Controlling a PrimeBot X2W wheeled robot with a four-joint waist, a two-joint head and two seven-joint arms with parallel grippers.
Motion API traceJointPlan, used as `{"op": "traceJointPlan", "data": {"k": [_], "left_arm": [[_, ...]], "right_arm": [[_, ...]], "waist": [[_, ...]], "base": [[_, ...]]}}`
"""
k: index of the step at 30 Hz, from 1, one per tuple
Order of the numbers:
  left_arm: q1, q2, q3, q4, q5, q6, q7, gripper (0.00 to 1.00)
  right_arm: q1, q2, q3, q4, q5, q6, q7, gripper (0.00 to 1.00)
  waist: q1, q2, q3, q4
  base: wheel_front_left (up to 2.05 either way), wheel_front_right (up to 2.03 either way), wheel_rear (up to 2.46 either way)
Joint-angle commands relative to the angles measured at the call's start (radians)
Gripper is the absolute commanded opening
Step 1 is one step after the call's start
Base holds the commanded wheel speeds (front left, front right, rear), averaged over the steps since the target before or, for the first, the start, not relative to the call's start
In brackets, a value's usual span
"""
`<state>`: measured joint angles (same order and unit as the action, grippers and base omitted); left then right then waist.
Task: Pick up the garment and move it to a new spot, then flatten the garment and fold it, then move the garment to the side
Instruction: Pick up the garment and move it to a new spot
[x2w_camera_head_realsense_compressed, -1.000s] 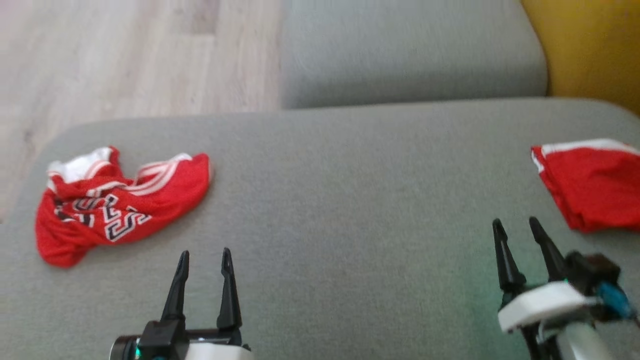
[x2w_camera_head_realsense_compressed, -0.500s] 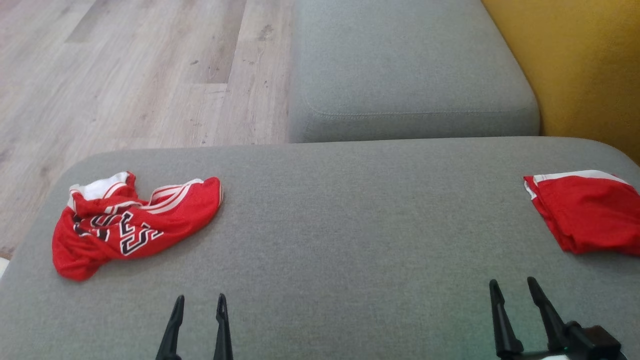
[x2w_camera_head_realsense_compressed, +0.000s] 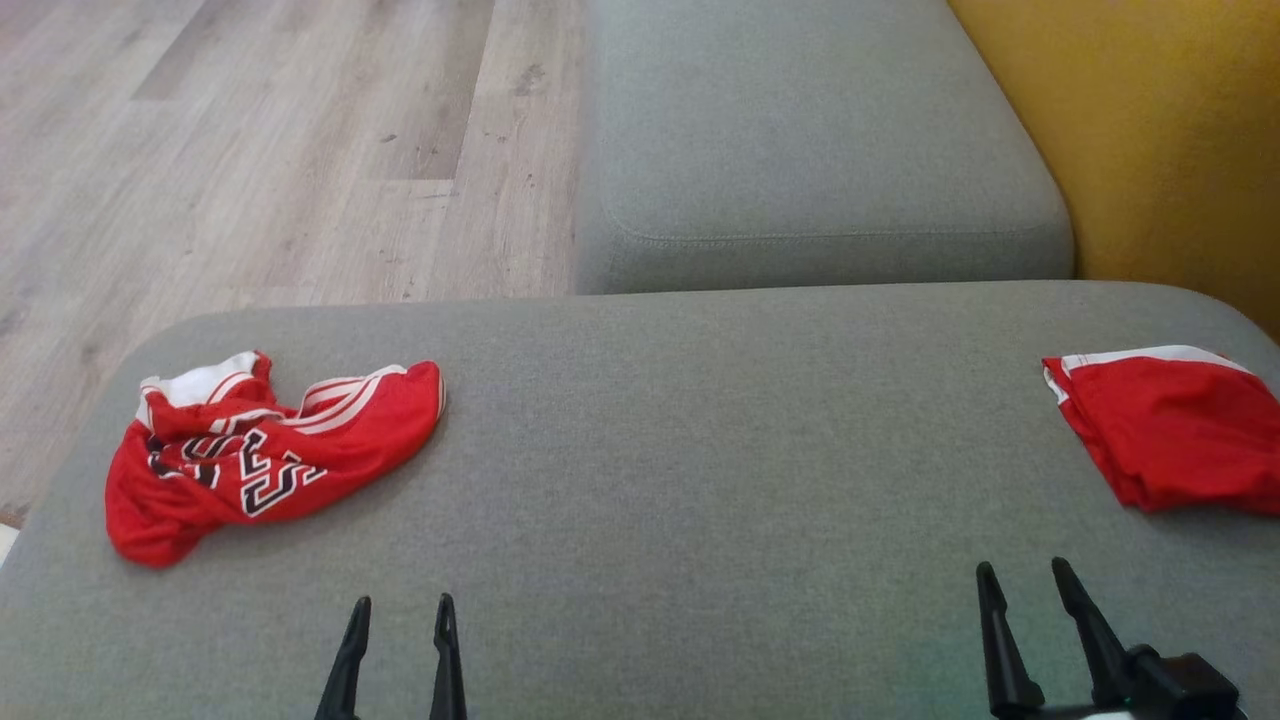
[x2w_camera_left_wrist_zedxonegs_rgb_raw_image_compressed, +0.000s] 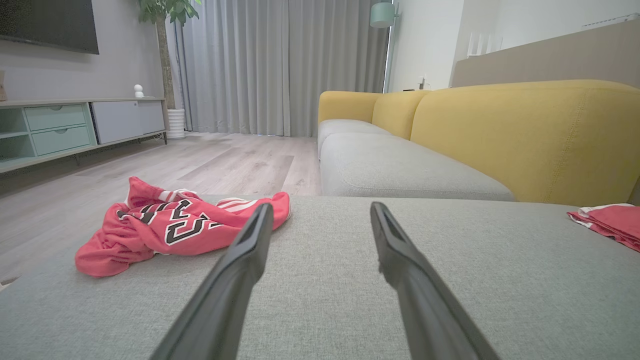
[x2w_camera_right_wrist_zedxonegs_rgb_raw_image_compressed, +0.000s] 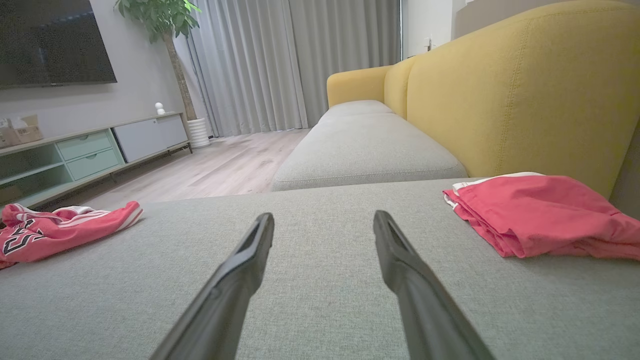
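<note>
A wide grey sofa cushion carries everything. A yellow backrest is seen at its right, and a wooden floor beyond its far left edge. The crumpled red garment, marked with black-and-white lettering, is lying near the left end of the cushion, close to the edge. A folded red piece is placed at the right end. The left hand and the right hand are both held spread and empty above the near side, well apart from either cloth.

The garment could be pushed over the edge to the floor if it is approached too flat. Only one layer may be pinched, so that the rest hangs bunched. The folded piece, being nearer to the right hand, could be disturbed by mistake.

The layout is given from above by the head view. From the left wrist view, the height of the heap is shown, and a low cabinet behind it.
</note>
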<state>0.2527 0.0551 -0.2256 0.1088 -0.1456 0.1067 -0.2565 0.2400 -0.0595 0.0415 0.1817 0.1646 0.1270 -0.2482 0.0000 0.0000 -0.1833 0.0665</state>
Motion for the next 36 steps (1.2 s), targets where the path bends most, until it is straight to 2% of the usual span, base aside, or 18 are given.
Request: {"op": "traceJointPlan", "data": {"k": [1,6,10,26,31,36], "left_arm": [[-0.036,-0.005,0.029,-0.036,-0.002,0.007,-0.005,1.0],[-0.039,-0.005,0.025,-0.034,0.002,0.004,-0.005,1.0],[-0.044,-0.005,0.025,-0.037,0.009,0.003,-0.005,1.0],[-0.064,-0.005,0.075,-0.095,0.034,0.023,-0.005,1.0],[-0.078,-0.005,0.101,-0.132,0.037,0.044,-0.005,1.0],[-0.14,-0.002,0.135,-0.177,0.059,0.028,-0.005,1.0]], "right_arm": [[-0.028,-0.006,0.018,-0.026,-0.002,0.004,-0.014,1.0],[-0.021,-0.005,0.016,-0.024,0.0,0.004,-0.014,1.0],[-0.015,-0.005,0.017,-0.022,0.003,0.004,-0.014,1.0],[-0.036,0.002,0.024,-0.026,0.015,0.004,-0.014,1.0],[-0.053,-0.019,0.033,-0.021,0.01,0.004,-0.014,1.0],[-0.048,-0.057,0.035,-0.03,0.004,0.004,-0.014,1.0]], "waist": [[0.0,0.0,0.001,0.0],[0.0,0.0,-0.001,0.018],[0.0,0.0,0.006,0.06],[0.0,0.0,0.09,0.373],[0.0,0.0,0.134,0.414],[0.0,0.0,0.198,0.432]], "base": [[0.0,0.0,0.0],[0.0,0.0,0.0],[0.0,0.0,0.0],[0.0,0.0,0.0],[0.0,0.0,0.0],[0.0,0.0,0.0]]}}
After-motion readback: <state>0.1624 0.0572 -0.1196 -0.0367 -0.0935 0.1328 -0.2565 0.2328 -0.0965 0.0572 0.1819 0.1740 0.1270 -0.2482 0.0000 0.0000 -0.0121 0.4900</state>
